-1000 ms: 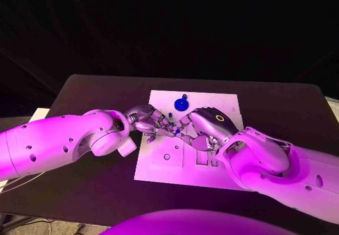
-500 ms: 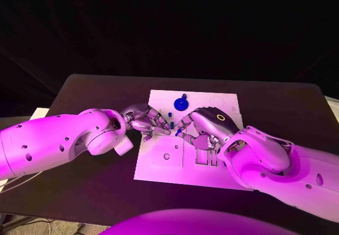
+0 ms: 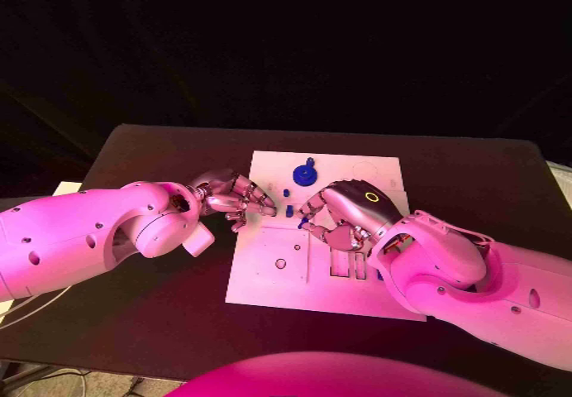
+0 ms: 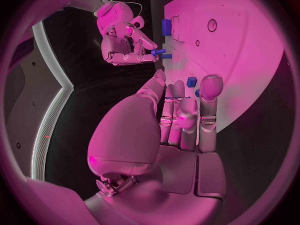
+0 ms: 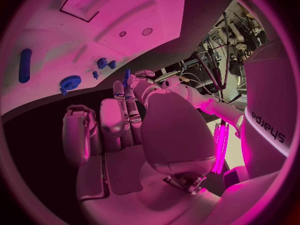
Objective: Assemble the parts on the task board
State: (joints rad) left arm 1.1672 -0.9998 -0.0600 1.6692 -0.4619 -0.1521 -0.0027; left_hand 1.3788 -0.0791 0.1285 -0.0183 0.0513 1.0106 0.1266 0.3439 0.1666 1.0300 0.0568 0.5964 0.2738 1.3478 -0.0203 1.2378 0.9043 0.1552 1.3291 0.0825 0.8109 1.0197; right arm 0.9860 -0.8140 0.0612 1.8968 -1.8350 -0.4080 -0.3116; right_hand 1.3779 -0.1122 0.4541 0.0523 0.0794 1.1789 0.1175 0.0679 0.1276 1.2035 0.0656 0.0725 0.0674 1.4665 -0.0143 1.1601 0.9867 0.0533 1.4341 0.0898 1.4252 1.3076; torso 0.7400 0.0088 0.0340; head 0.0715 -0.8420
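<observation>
- The left hand (image 3: 232,198) has pulled back toward the board's left edge; a second ago it was meshed with the right hand (image 3: 340,217) over the middle of the white board (image 3: 277,285), and now there is a clear gap between them.
- The left hand's fingers are partly curled in its own wrist view, with nothing between them; it holds no part.
- The right hand hovers over the board's centre with fingers curled; the left wrist view shows a small blue peg (image 4: 159,51) pinched at its fingertips.
- This reads as the left hand just moving away from the peg, which the right hand already held.
- Other parts lie on the board: a blue gear (image 3: 307,175) and a blue pin (image 3: 311,162) near the far edge, and a small blue block (image 3: 288,193) between the hands.
- The next step is probably to seat the peg in a hole of the board; most parts are still loose, so the assembly is at an early stage.
</observation>
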